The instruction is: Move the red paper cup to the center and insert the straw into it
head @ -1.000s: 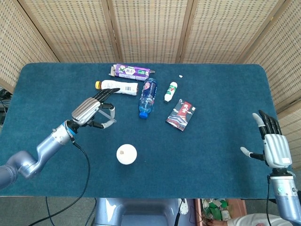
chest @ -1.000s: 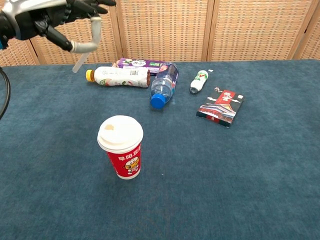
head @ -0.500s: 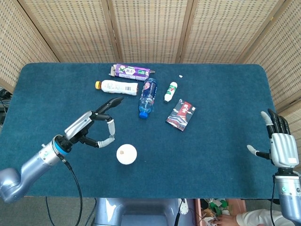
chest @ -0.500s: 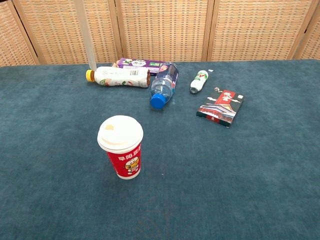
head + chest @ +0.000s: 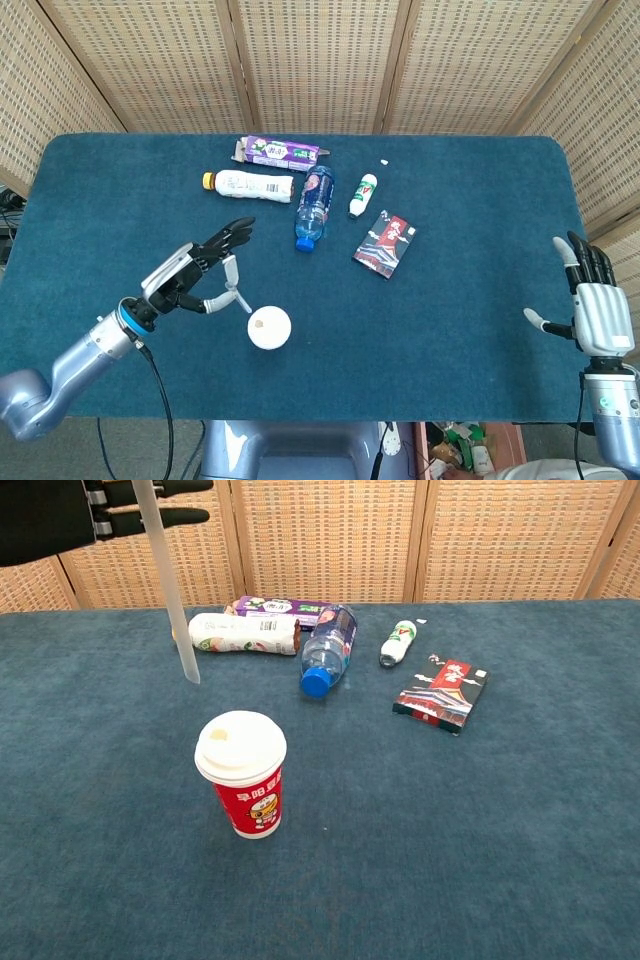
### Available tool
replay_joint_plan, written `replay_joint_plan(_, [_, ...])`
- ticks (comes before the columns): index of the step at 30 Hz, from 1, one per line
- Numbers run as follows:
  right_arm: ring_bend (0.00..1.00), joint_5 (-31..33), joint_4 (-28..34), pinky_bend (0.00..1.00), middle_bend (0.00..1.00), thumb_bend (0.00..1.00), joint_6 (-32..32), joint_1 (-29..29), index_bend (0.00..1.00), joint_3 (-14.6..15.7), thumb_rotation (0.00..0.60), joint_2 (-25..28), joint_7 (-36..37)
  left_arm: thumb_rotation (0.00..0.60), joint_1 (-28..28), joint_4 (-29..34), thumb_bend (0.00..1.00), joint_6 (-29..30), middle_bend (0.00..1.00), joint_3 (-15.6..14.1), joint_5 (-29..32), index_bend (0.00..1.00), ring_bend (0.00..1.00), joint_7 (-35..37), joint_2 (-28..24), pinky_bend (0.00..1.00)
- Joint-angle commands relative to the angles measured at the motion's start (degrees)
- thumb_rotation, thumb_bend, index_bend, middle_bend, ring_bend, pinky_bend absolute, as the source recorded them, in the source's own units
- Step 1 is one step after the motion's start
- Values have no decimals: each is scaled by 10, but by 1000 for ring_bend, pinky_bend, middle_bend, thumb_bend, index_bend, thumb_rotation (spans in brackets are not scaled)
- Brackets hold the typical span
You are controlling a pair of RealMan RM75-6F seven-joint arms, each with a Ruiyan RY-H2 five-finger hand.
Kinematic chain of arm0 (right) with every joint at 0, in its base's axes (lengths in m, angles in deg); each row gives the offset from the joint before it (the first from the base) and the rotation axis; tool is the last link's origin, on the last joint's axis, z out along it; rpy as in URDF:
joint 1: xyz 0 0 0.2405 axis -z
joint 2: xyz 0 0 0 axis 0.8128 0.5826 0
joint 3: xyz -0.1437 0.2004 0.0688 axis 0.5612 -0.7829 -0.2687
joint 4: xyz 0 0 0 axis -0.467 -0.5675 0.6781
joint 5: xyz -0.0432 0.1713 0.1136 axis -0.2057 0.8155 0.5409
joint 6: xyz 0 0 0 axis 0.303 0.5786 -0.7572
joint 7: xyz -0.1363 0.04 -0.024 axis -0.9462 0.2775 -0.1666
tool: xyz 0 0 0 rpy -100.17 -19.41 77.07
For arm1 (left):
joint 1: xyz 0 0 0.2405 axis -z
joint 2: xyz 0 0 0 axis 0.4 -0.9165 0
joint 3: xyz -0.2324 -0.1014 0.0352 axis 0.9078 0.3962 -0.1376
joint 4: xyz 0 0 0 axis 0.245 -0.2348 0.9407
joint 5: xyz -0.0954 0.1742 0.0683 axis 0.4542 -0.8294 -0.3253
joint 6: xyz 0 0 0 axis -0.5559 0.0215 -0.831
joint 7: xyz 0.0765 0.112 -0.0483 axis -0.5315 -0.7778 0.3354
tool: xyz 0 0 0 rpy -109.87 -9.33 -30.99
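A blue tabletop point(image 5: 470, 250) fills most of the head view, with woven screen panels point(image 5: 320, 60) behind it along the top of the frame. At lower left the left hand point(image 5: 190, 275) holds the straw point(image 5: 236, 292) pinched between thumb and a finger, its other fingers stretched toward the upper right; in the chest view the straw point(image 5: 168, 585) hangs nearly upright from that hand point(image 5: 110, 510) at upper left, tip above the cloth and up-left of the cup lid. The right hand point(image 5: 590, 310) sits at the lower right edge, fingers spread and pointing up, holding nothing, well apart from everything else. The red paper cup point(image 5: 243, 776) stands upright with its white lid on, left of centre and toward the bottom of the head view point(image 5: 269, 327), just right of the straw's lower end. Along the upper middle lie a clear water bottle point(image 5: 314, 205) with a blue cap, a white bottle point(image 5: 250, 184) with a yellow cap, a purple packet point(image 5: 280, 152), a red-and-black box point(image 5: 385, 242), and a small white bottle point(image 5: 362, 194).
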Motion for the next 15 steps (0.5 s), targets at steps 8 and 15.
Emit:
replay_joint_plan(8, [0, 2, -4, 0, 0, 0, -4, 0, 0, -1, 600, 1, 6, 600, 4, -10, 394, -46, 0, 8, 28, 638, 0, -14, 29, 0])
replay_joint_plan(15, [0, 3, -6, 0, 0, 0, -5, 0, 0, -1, 600, 1, 7, 600, 2, -23, 416, -45, 0, 14, 22, 641, 0, -6, 51, 0])
